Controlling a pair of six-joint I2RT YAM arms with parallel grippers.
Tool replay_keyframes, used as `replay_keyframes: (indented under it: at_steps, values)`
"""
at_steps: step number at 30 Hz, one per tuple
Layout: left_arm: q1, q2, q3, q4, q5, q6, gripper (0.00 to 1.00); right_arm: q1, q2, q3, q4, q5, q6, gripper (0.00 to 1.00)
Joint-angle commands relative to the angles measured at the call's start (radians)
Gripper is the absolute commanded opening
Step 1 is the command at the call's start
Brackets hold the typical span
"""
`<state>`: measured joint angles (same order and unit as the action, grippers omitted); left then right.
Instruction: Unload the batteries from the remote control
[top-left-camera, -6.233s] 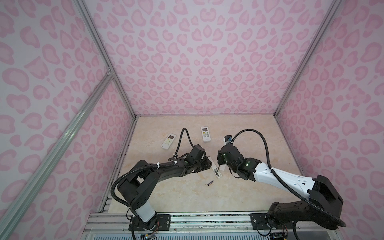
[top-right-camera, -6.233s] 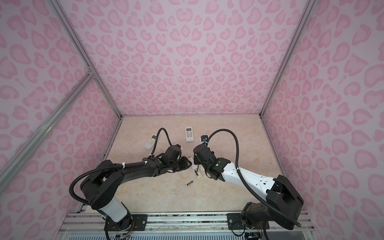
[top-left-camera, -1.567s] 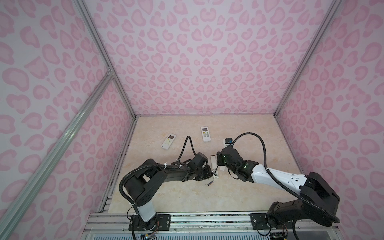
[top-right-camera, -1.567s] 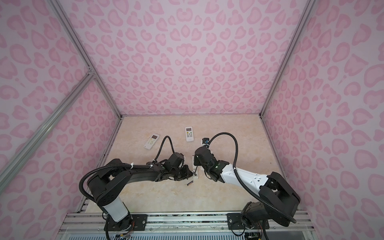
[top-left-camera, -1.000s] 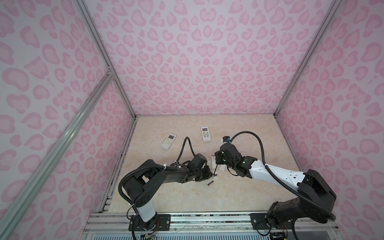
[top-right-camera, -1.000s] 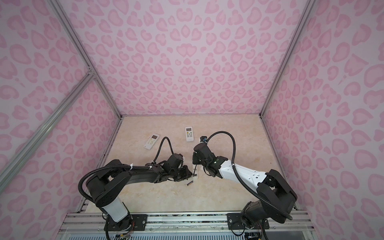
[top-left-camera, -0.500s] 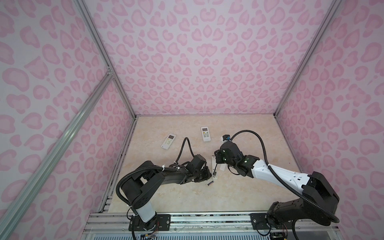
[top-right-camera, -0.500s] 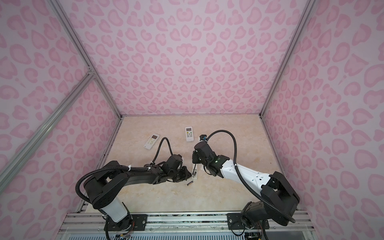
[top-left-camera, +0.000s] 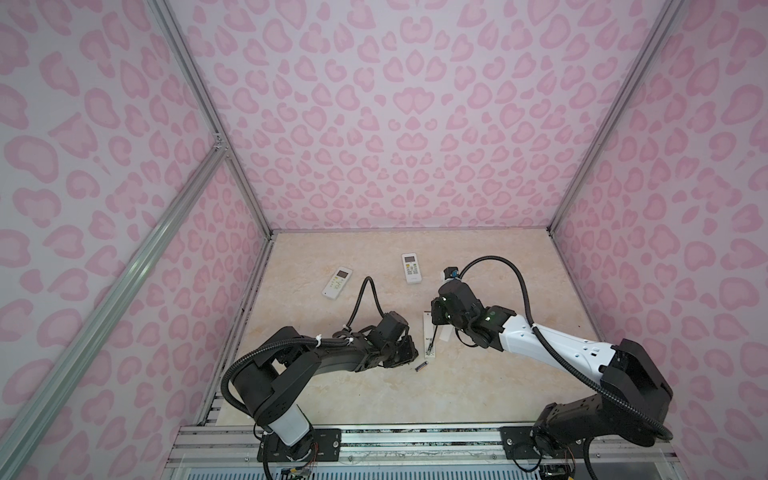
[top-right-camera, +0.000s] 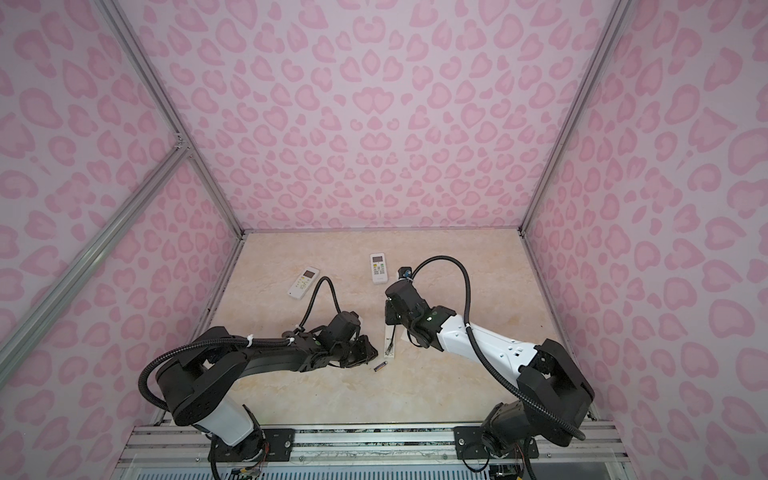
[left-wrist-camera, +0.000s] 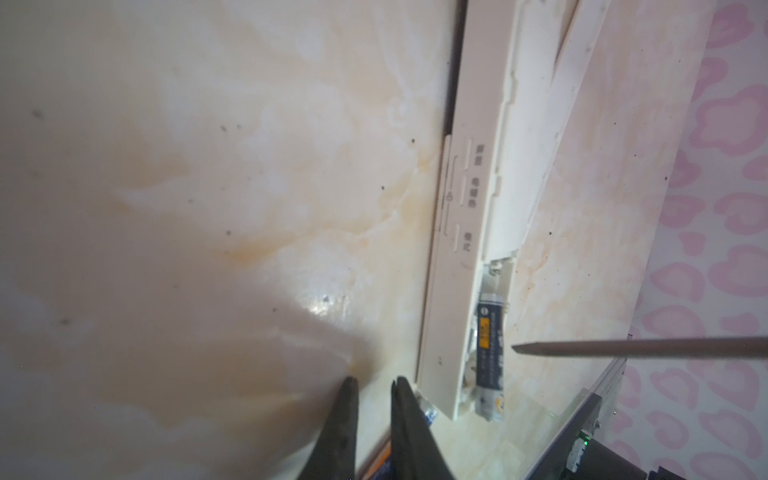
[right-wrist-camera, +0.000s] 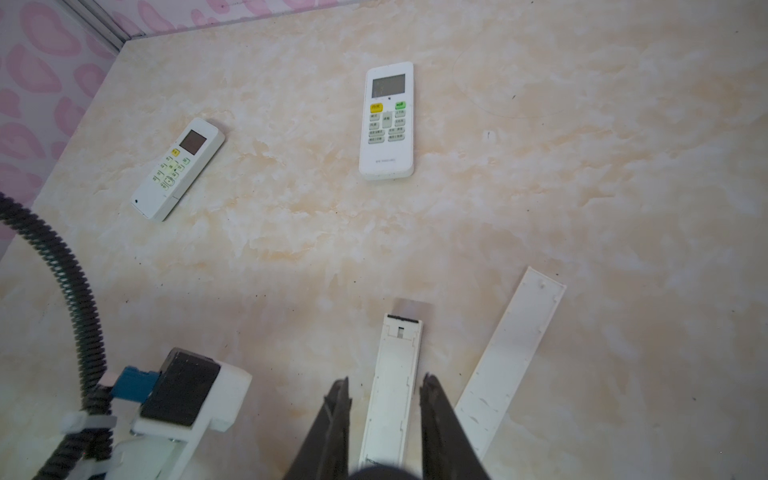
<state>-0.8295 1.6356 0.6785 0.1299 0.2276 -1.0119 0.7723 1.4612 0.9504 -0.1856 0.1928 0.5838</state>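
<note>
A slim white remote control (top-left-camera: 428, 332) lies face down near the middle, its battery bay open at the near end. One of the batteries (left-wrist-camera: 490, 345), dark with an orange label, sits in that bay. Another battery (top-left-camera: 422, 366) lies loose on the table beside that end. My right gripper (top-left-camera: 435, 320) is shut on a screwdriver; its dark handle (right-wrist-camera: 382, 469) fills the jaws and its shaft tip (left-wrist-camera: 517, 347) hovers beside the seated battery. My left gripper (left-wrist-camera: 374, 382) stands at the remote's near corner, narrowly open, with only table showing between its fingertips.
The remote's long white cover (right-wrist-camera: 511, 365) lies on the table just right of it. Two wider white remotes (top-left-camera: 337, 282) (top-left-camera: 411, 269) lie face up farther back. Pink patterned walls close in the tabletop on three sides.
Over the last second the left gripper has drawn back a little from the remote, while the right has barely moved. Compared with six seconds ago, the left gripper sits lower, at the remote's near end, and the remote lies straighter.
</note>
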Motion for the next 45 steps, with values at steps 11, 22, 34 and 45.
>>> replay_keyframes:
  at_steps: [11, 22, 34, 45]
  values:
    - [0.000, 0.047, 0.042, 0.009, 0.006, 0.006, 0.20, 0.001, 0.047, -0.006, 0.022, 0.004, 0.020, 0.00]
    - [0.000, 0.081, 0.044, 0.023, 0.012, 0.001, 0.20, 0.001, 0.066, -0.014, 0.085, -0.006, 0.020, 0.00]
    - [-0.001, 0.076, 0.032, 0.021, 0.012, 0.001, 0.20, 0.001, 0.054, -0.014, 0.103, -0.009, 0.015, 0.00]
    - [0.000, 0.069, 0.015, 0.028, 0.007, -0.003, 0.19, 0.001, 0.065, -0.010, 0.123, -0.016, 0.005, 0.00]
